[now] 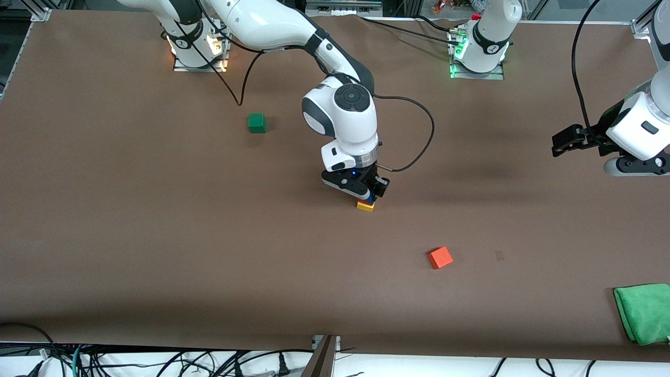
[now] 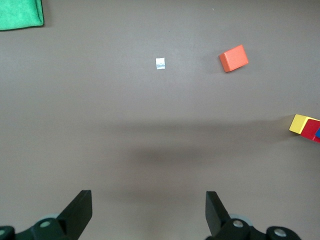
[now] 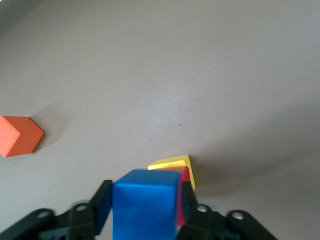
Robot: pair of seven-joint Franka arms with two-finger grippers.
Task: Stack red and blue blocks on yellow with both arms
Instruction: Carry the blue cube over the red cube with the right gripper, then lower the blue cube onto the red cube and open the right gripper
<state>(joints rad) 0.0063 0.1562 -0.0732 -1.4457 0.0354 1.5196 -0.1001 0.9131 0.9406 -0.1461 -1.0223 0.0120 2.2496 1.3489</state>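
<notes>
The right gripper (image 1: 372, 198) is opening to let go of the blue block (image 3: 145, 205) on top of red (image 3: 184, 200) on yellow (image 1: 365, 206). The left gripper (image 2: 147, 212) waits, jaws open, clear of it.

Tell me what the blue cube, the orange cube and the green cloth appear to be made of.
Small blue cube, being let go by the right gripper on top of the red and yellow cubes: matte, flat colour, crisp edges; likely painted wood or plastic, cannot tell which. Small orange cube: same matte, sharp-edged look, probably the same material. Folded green cloth at the left arm's end of the table: soft, fuzzy surface with rounded folds, likely microfibre or terry.
</notes>
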